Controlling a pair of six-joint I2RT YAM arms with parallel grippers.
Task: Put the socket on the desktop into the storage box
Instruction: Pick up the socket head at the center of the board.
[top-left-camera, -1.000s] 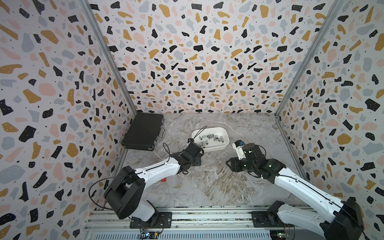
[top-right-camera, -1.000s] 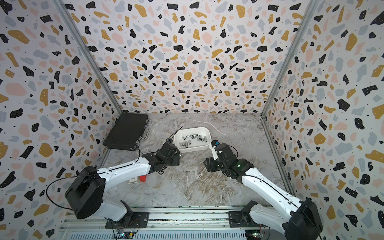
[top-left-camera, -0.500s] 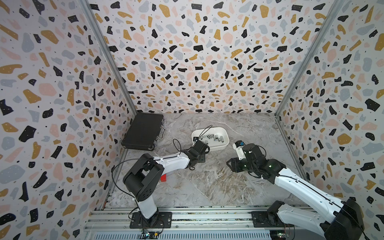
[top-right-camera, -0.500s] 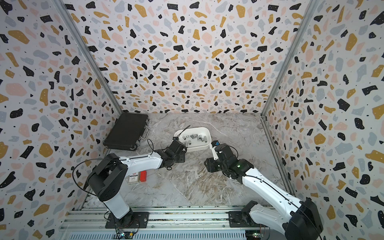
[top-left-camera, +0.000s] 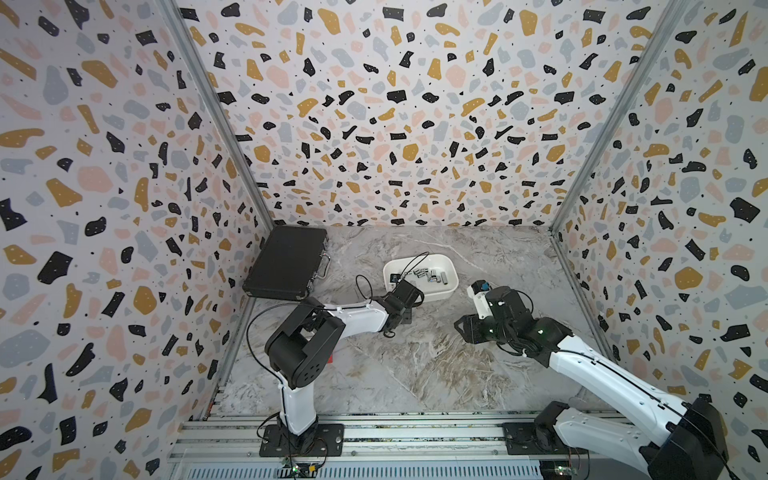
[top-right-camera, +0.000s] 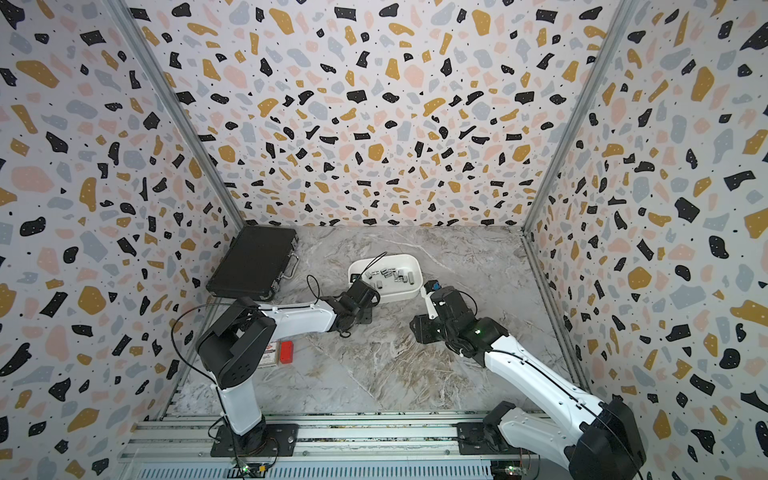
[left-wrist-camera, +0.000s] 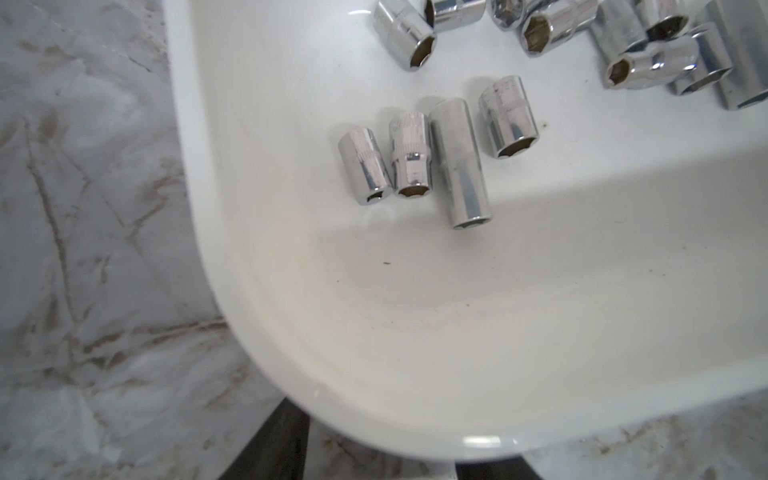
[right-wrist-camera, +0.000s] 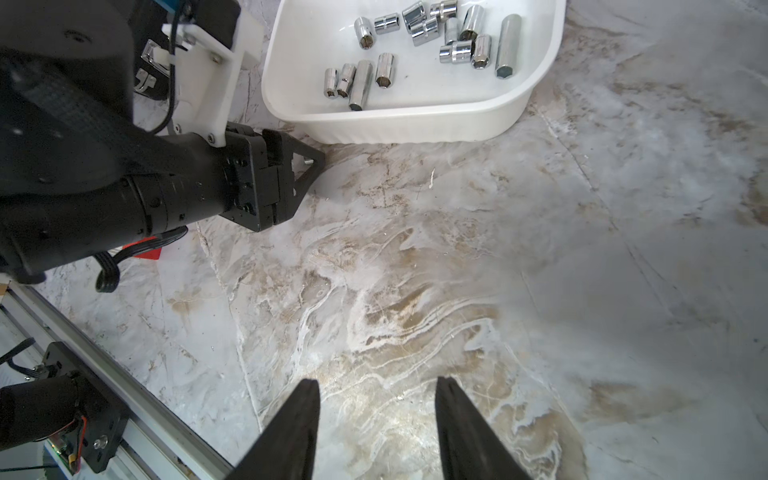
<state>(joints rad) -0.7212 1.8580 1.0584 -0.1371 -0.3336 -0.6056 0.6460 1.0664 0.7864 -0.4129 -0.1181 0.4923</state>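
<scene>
The left gripper (right-wrist-camera: 309, 164) had swung in beside the white plastic storage box (right-wrist-camera: 415, 124), jaws apart and empty, the chrome sockets (left-wrist-camera: 459, 162) lying inside, none visible on the grey marble tabletop (right-wrist-camera: 457, 249), while the right gripper (right-wrist-camera: 378, 384) hung open.

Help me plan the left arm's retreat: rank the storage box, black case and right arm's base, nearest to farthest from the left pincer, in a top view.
From the left pincer:
1. storage box, right beside it.
2. black case, off to the left rear.
3. right arm's base, at the front right.
</scene>
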